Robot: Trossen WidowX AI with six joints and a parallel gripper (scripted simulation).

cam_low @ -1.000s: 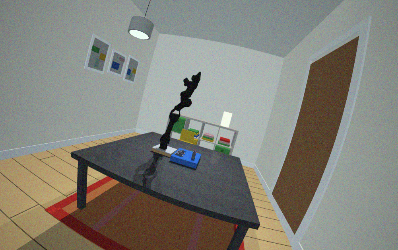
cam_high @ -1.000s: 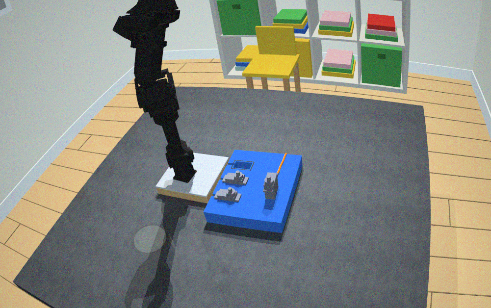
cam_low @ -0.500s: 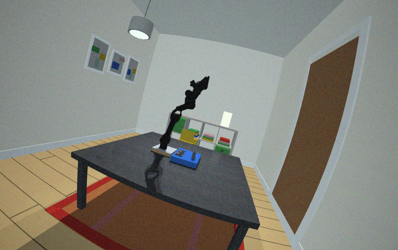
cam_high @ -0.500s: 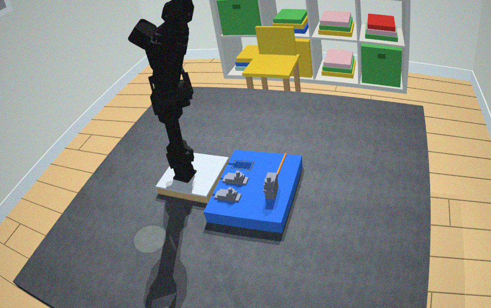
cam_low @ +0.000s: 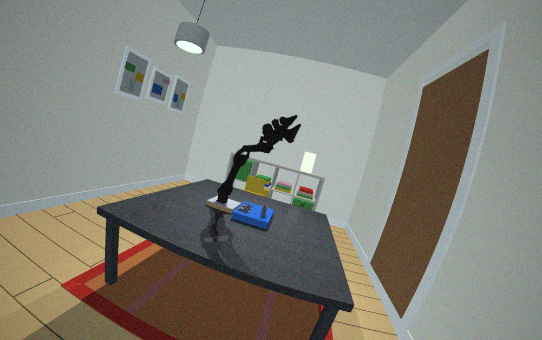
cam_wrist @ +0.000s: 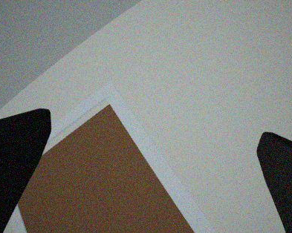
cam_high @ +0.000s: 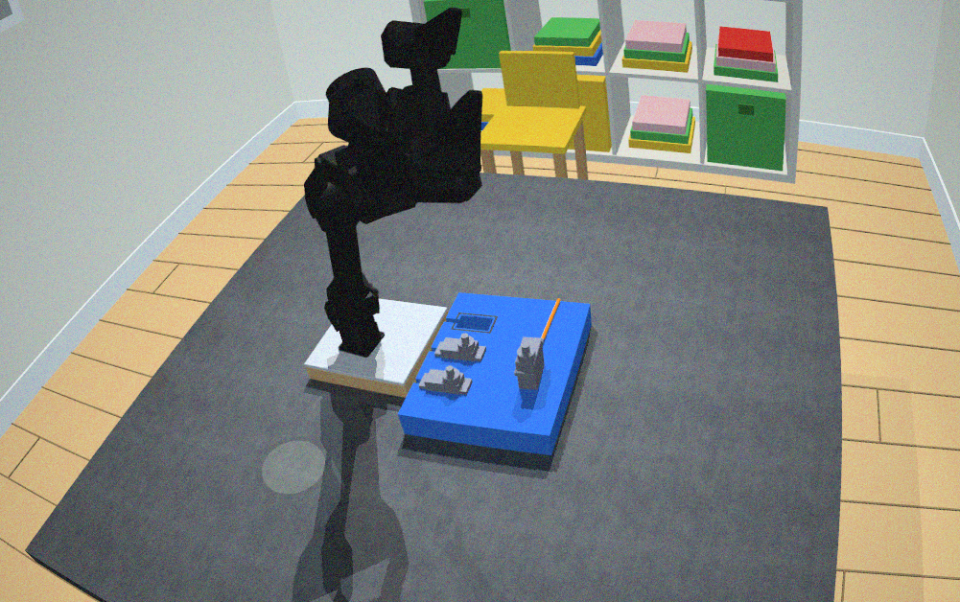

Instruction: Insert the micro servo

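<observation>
End effector (cam_low: 293,125) spread wide and empty, high above the counter (cam_low: 171,220), ready to descend. The loose servo (cam_high: 528,363) stands on the blue deck (cam_high: 557,389), apart from the marked pocket (cam_high: 475,322).

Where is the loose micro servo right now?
In the top view the loose micro servo stands on the blue deck, right of the two seated servos, untouched by the open gripper.

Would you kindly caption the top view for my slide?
Open gripper raised high above the blue deck; loose servo standing beside the empty pocket.
</observation>
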